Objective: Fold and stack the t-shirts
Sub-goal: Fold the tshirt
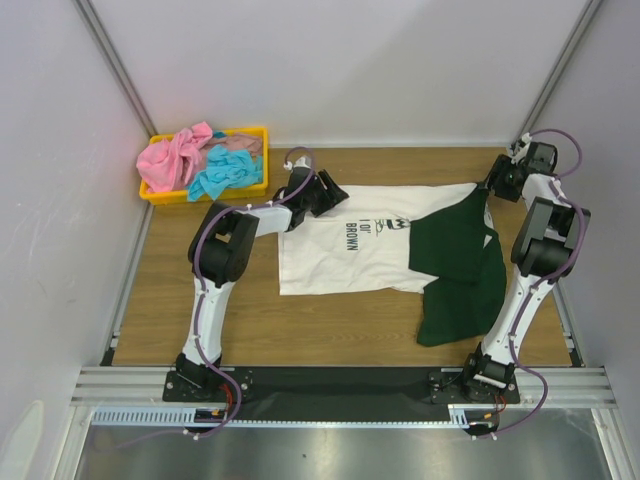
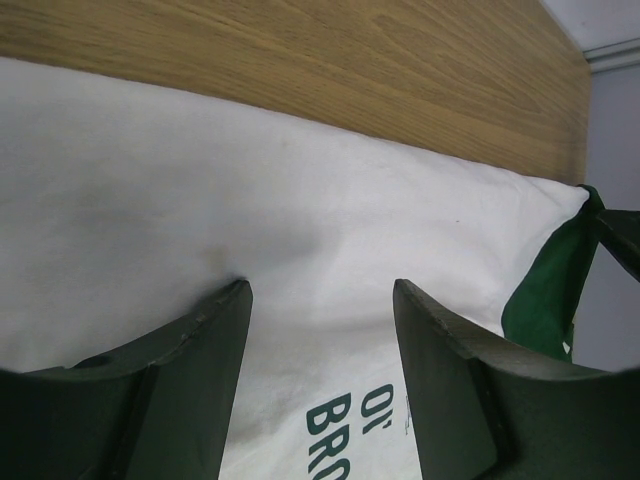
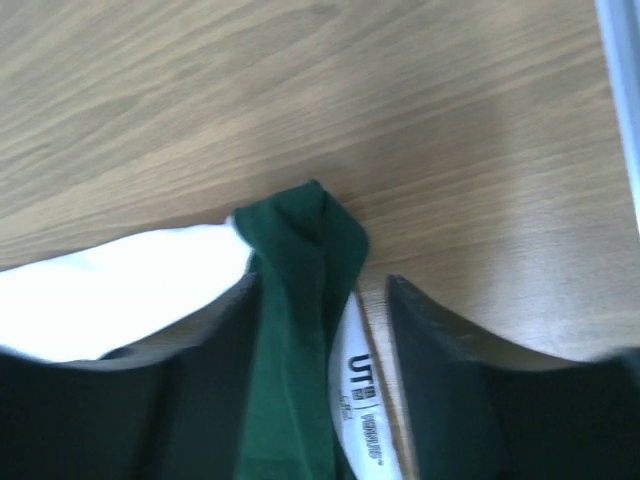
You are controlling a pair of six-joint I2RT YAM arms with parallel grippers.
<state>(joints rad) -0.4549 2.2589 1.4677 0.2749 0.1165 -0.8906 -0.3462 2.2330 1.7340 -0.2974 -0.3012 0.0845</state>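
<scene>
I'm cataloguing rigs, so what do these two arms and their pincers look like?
The left arm and right arm are white with bulky black joints, and a lilac-grey cable loops along each. The left pincer and right pincer each have two broad, dark, blunt-tipped fingers. No markings show.

A: Beyond the white t-shirt [image 1: 340, 250], to its left?
B: Yellow tray [image 1: 240, 192] with pink t-shirt [image 1: 170, 160] and turquoise t-shirt [image 1: 222, 172].
A: At its far corners?
B: Left gripper [image 1: 332, 195] at one, right gripper [image 1: 495, 185] at the other.
</scene>
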